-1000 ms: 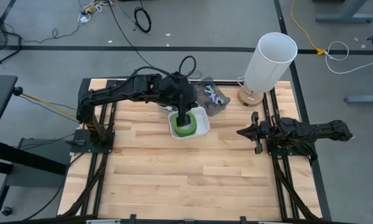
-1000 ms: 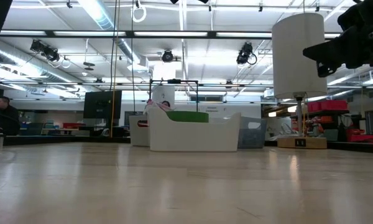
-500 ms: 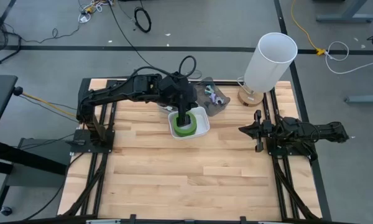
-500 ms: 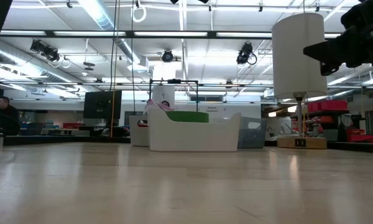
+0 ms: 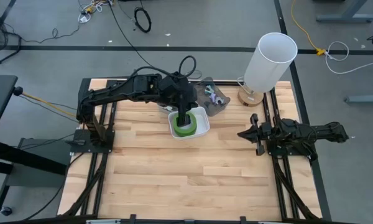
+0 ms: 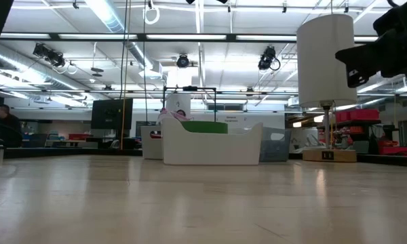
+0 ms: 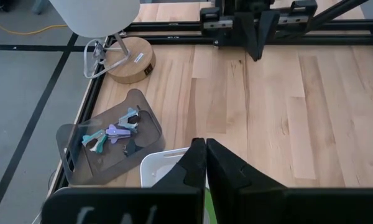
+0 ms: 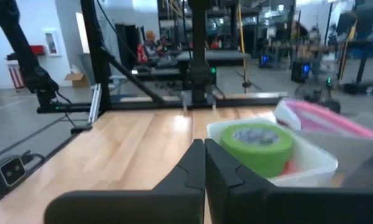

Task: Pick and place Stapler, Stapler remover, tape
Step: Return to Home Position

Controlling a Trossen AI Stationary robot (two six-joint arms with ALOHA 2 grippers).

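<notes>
High view | right claw [image 5: 242,132] edged back | left claw [image 5: 184,119] unmoved over tape [image 5: 178,127]

1 white bin [image 5: 204,121] w/ 1 green tape roll [image 5: 181,130] vis., 2 gray bins [image 5: 222,104], 1 lamp [image 5: 270,59].

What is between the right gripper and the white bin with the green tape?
Only bare wooden table. The high view shows nothing lying between the right gripper and the white bin holding the green tape.
</notes>
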